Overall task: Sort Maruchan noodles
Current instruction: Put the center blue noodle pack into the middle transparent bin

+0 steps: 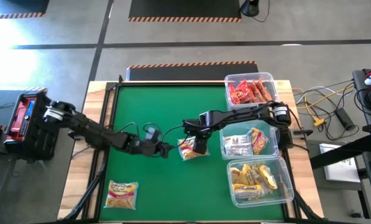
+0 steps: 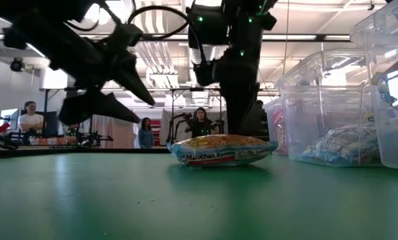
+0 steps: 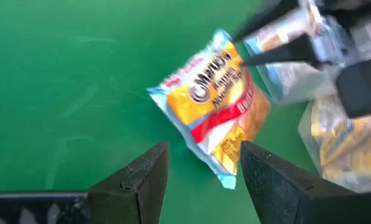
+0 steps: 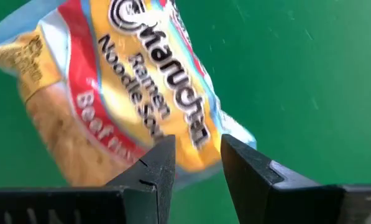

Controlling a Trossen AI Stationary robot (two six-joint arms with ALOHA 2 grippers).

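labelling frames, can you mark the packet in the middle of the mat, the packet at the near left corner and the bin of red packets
middle packet (image 1: 186,148): high view, its uncovered left part
corner packet (image 1: 122,194): high view, its centre
red-packet bin (image 1: 227,79): high view, its clear rim

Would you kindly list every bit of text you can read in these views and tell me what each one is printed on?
"Maruchan Ramen Noodle Soup": centre packet, right wrist view.
"Beef", rest cut off: red band of the same packet.
"Maruchan Ramen": its front edge, low view.
Loose packet near the table's front edge: printing too small to read.
Packets in the three bins: too small or blurred.
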